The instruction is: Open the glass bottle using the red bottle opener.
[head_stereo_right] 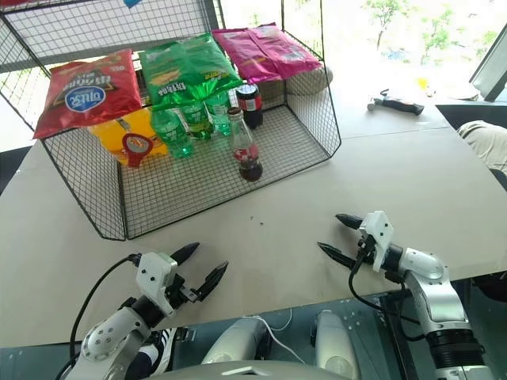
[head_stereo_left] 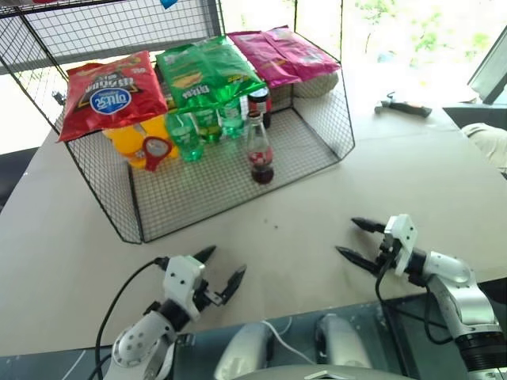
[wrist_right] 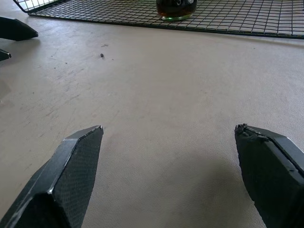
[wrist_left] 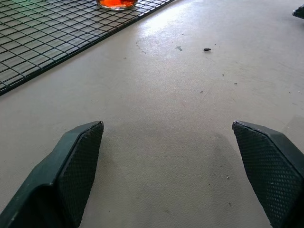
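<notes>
Hovering over the beige table (head_stereo_left: 412, 174), the left gripper (head_stereo_left: 220, 273) and right gripper (head_stereo_left: 355, 240) are both gaping wide, carrying nothing. The small clear glass bottle (head_stereo_left: 258, 149) is standing inside the wire basket (head_stereo_left: 317, 150), far centre. The flat red bottle opener (head_stereo_left: 155, 149) is upright farther left, so fetching it first seems wise.

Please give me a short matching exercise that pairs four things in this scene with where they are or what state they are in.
Things:
1. glass bottle
2. red bottle opener
3. left gripper
4. hammer

Places or states:
A. open, empty, above the table
B. lying on the table beyond the wire basket
C. propped against the yellow bag
D. upright on the basket's mesh floor, near its front

Pairs: 1-D, 2-C, 3-A, 4-B
</notes>
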You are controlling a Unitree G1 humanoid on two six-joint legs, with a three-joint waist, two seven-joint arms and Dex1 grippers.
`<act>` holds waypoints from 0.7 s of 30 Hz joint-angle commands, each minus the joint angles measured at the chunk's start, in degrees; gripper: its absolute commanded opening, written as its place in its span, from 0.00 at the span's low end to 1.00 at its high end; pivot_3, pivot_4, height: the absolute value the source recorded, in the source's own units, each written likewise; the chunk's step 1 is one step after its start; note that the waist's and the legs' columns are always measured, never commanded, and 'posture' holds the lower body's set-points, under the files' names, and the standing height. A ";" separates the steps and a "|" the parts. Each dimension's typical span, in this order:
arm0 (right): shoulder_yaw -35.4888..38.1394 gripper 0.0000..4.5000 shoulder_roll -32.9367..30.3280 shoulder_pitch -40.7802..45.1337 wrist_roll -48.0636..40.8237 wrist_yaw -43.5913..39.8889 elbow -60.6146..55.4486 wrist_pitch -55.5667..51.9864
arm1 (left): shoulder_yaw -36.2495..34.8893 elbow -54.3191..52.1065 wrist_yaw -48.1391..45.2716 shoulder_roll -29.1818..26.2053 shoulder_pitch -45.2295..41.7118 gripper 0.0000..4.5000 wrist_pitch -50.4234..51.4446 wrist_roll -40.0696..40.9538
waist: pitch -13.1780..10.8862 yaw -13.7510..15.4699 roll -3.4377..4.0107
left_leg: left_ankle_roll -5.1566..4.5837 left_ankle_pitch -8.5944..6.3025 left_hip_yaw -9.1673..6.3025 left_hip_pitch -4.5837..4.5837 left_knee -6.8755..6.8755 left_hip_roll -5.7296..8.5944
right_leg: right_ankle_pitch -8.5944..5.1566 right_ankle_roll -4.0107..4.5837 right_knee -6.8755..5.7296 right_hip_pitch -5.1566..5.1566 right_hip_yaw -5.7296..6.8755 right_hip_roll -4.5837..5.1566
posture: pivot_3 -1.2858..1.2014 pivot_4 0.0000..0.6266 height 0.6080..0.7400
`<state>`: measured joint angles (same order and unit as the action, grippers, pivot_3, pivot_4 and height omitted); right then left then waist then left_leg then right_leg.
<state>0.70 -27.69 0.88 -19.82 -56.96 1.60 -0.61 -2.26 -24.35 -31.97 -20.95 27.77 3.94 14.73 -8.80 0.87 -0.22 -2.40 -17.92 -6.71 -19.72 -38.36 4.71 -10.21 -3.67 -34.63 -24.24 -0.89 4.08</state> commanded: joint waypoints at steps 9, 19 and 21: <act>0.35 0.99 0.06 -0.66 -0.64 0.34 -2.53 0.75 | 0.66 0.77 -0.18 0.11 0.16 1.00 0.67 0.69 | 0.00 0.01 0.00 | 0.01 0.00 0.00 0.01 0.00 0.00 | 0.00 0.00 -0.02 0.00 0.00 0.00 | 0.52 0.24 1.00; -0.02 0.99 -0.12 -0.34 -0.02 0.16 -2.16 1.14 | 0.42 1.06 -0.18 0.16 -0.37 1.00 1.49 1.57 | 0.00 0.04 0.01 | 0.00 0.00 -0.01 0.01 -0.01 0.00 | 0.00 -0.01 -0.03 0.00 0.01 0.00 | 0.52 0.24 1.00; -0.25 0.99 -0.11 -0.51 0.25 0.14 -2.27 1.24 | 0.20 1.04 0.02 0.13 -0.45 1.00 1.53 1.62 | 0.00 0.05 0.01 | 0.01 0.01 -0.01 0.01 -0.01 0.00 | 0.00 -0.01 -0.03 0.00 0.01 0.00 | 0.52 0.24 1.00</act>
<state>0.59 -27.67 0.39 -19.41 -56.81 1.15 -0.52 -2.39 -24.04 -31.97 -20.83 27.17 4.68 15.99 -8.80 0.91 -0.22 -2.40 -17.91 -6.71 -19.71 -38.38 4.72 -10.22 -3.68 -34.66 -24.24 -0.88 4.08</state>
